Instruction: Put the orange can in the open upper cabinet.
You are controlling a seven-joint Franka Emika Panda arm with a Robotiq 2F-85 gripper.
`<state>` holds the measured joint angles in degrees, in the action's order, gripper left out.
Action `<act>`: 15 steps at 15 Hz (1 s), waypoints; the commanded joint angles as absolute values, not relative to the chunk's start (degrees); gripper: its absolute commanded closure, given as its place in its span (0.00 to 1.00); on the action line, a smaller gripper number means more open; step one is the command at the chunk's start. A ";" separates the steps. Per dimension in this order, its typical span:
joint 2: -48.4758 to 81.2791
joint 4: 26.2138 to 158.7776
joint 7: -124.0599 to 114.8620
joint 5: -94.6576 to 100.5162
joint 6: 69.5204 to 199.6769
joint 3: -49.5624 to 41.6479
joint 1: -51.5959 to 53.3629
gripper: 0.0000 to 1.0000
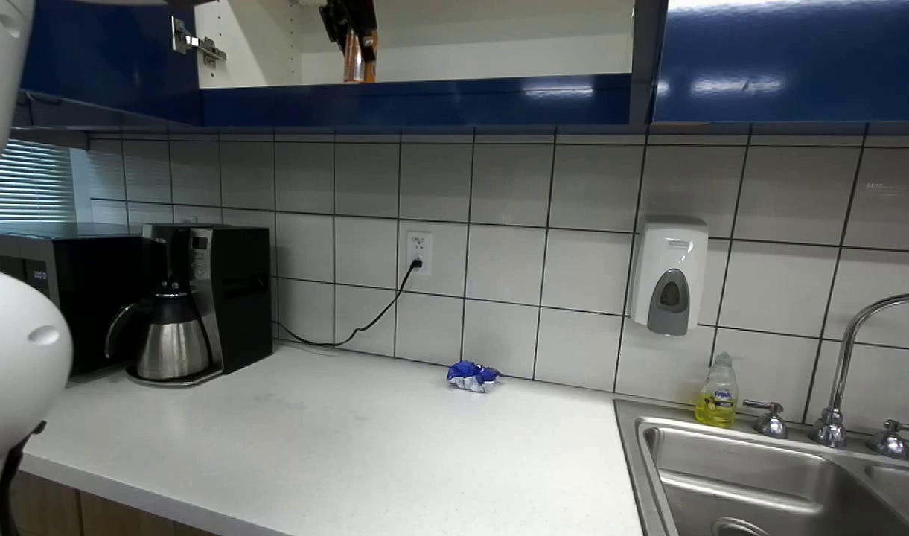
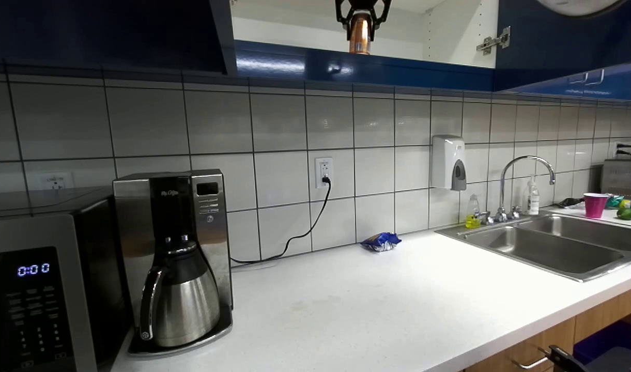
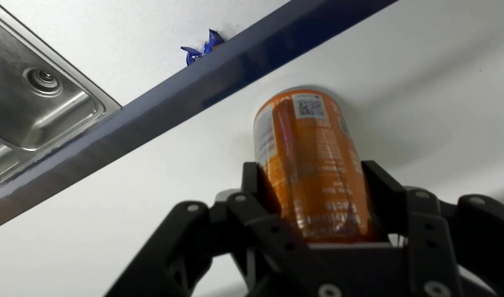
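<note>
The orange can (image 3: 307,136) is upright between my gripper's fingers (image 3: 311,177) in the wrist view. Both finger pads lie against its sides, so my gripper is shut on it. In both exterior views the can (image 1: 353,65) (image 2: 360,37) is inside the open upper cabinet (image 1: 417,103) (image 2: 315,58), just behind the blue front edge, with my gripper (image 2: 361,30) above and around it. The can's lower end is close to the pale cabinet floor (image 3: 173,173); I cannot tell whether it touches. The front edge hides its bottom in the exterior views.
The cabinet's blue front edge (image 3: 152,107) runs close beside the can. The open door (image 2: 553,46) with its hinge stands at the cabinet's side. Below are the crumpled blue wrapper (image 1: 472,376), coffee maker (image 2: 209,206), microwave (image 2: 62,237), soap dispenser (image 1: 670,275) and sink (image 1: 729,469).
</note>
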<state>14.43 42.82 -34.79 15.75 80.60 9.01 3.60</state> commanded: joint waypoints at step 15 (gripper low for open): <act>13.80 41.24 -34.26 14.40 79.61 9.27 3.29 0.00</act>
